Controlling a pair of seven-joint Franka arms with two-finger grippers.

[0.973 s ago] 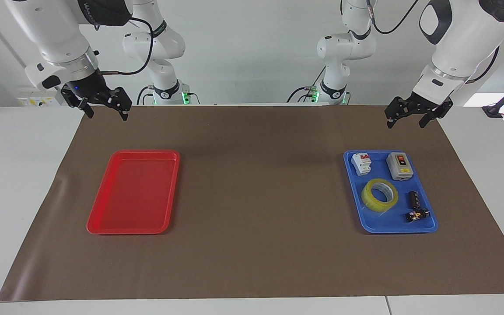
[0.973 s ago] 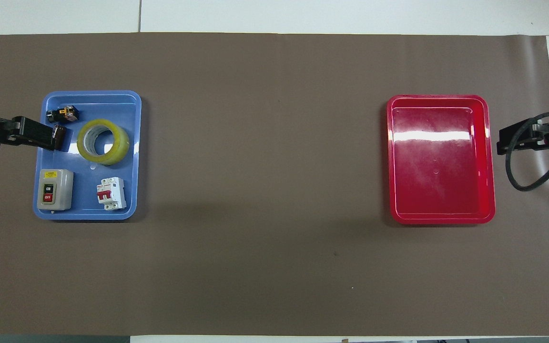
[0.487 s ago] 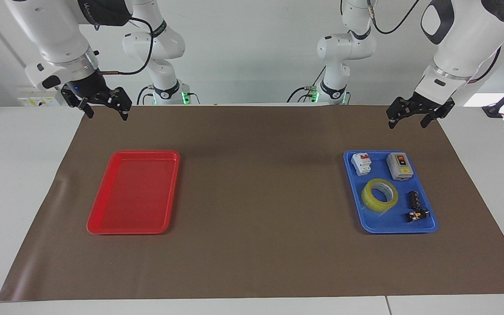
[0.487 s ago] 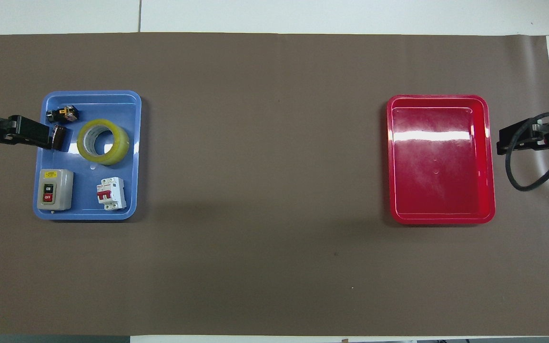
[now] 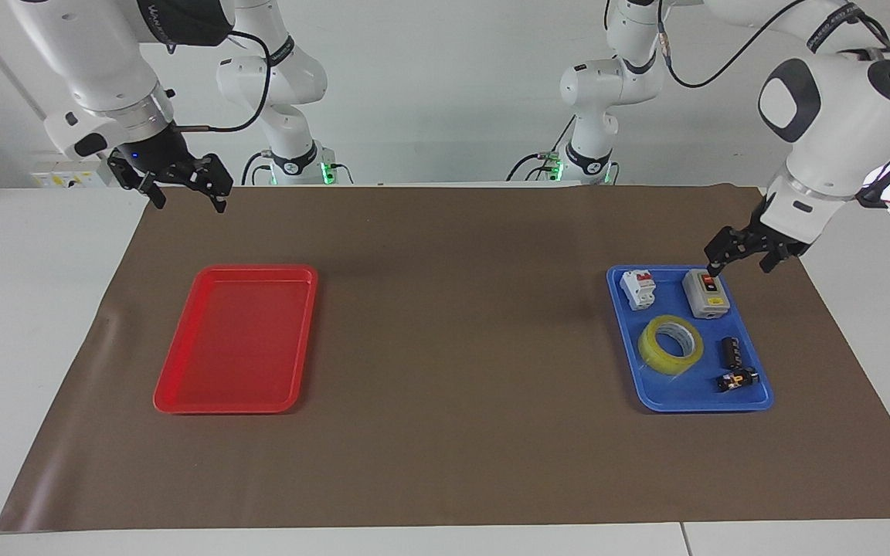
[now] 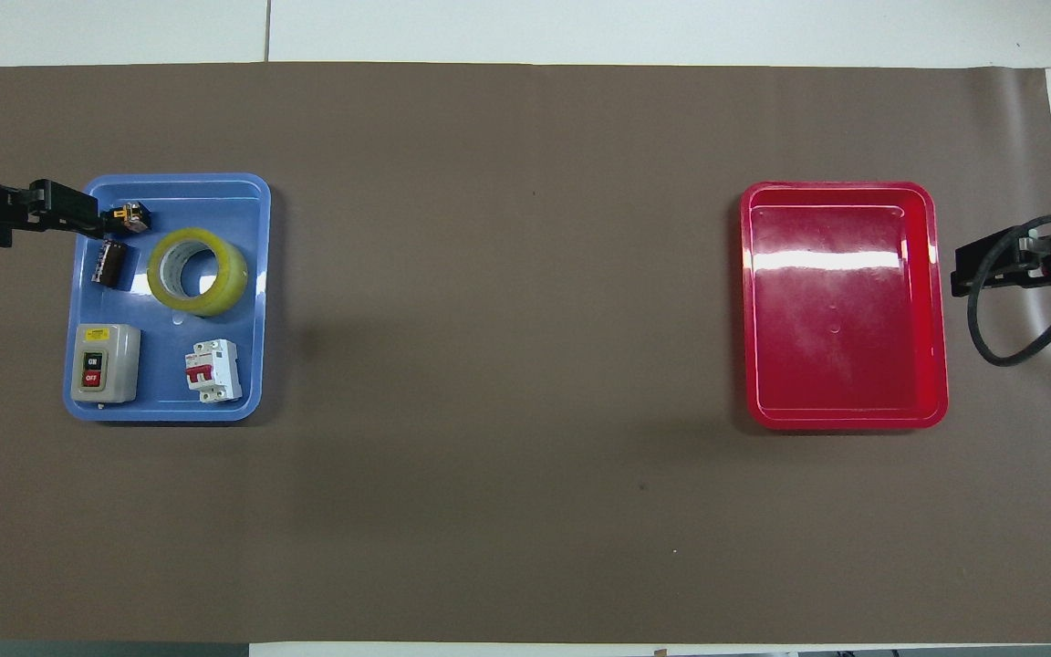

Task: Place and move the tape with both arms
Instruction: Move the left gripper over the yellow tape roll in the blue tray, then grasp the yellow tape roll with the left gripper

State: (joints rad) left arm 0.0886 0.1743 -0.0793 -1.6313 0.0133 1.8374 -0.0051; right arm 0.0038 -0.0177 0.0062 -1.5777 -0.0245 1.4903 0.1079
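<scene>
The tape (image 5: pixel 652 346) (image 6: pixel 235 279), a yellow roll with a white core, lies flat in the middle of the blue tray (image 5: pixel 692 405) (image 6: pixel 252 310). My left gripper (image 5: pixel 738 267) (image 6: pixel 92 208) hangs open and empty in the air over the tray's outer edge, apart from the tape, with its tips close above the grey switch box in the facing view. My right gripper (image 5: pixel 188 202) (image 6: pixel 968 270) waits open and empty, raised over the mat's edge beside the red tray (image 5: pixel 236 340) (image 6: pixel 845 310).
In the blue tray with the tape lie a grey on/off switch box (image 5: pixel 705 293) (image 6: pixel 104 363), a white and red circuit breaker (image 5: pixel 637 288) (image 6: pixel 213 370), a dark cylinder (image 5: pixel 730 351) (image 6: pixel 111 262) and a small black part (image 5: pixel 736 379) (image 6: pixel 131 215). The red tray holds nothing. A brown mat (image 5: pixel 453 347) covers the table.
My left gripper has come down and forward, still over the blue tray's edge. The right arm and the tape have not moved.
</scene>
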